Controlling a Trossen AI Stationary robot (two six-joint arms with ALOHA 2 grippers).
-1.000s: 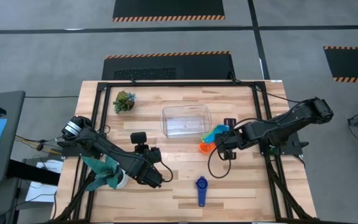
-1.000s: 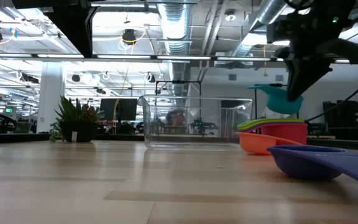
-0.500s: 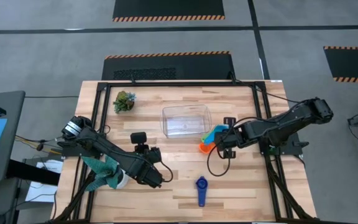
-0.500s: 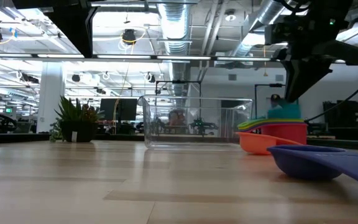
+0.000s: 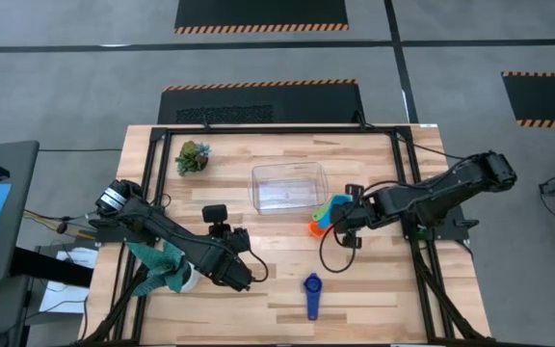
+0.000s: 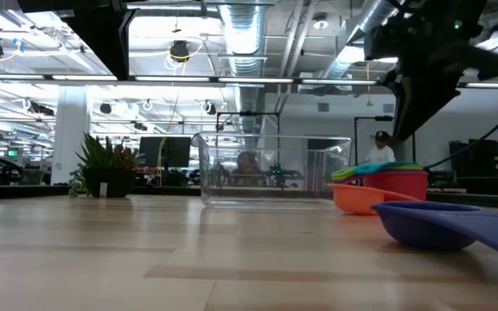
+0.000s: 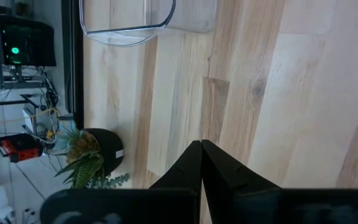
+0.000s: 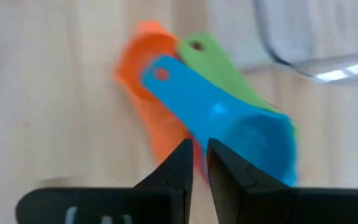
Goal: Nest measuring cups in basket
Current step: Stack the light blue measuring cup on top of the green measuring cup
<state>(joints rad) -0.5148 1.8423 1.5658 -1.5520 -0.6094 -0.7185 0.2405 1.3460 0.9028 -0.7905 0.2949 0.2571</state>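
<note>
Counts, tabletop:
- One clear rectangular plastic basket [image 5: 288, 186] sitting mid-table.
- One nested stack of plastic measuring cups [image 5: 328, 216] lying beside basket; light blue, green, orange layers showing from above, red and yellow also showing in low view; exact number in stack not countable.
- One dark blue plastic measuring cup [image 5: 311, 292] lying apart.
- Two leafy potted plants [image 5: 193, 157] standing.
- Two dark robot arms reaching over table.

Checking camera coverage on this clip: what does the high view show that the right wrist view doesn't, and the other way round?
Only the high view shows the left gripper parked at the table's near-left, the plants and the dark blue cup lying alone. Only the right wrist view shows the holes in the light blue cup and green cup handles. Both show the cup stack beside the basket.
</note>
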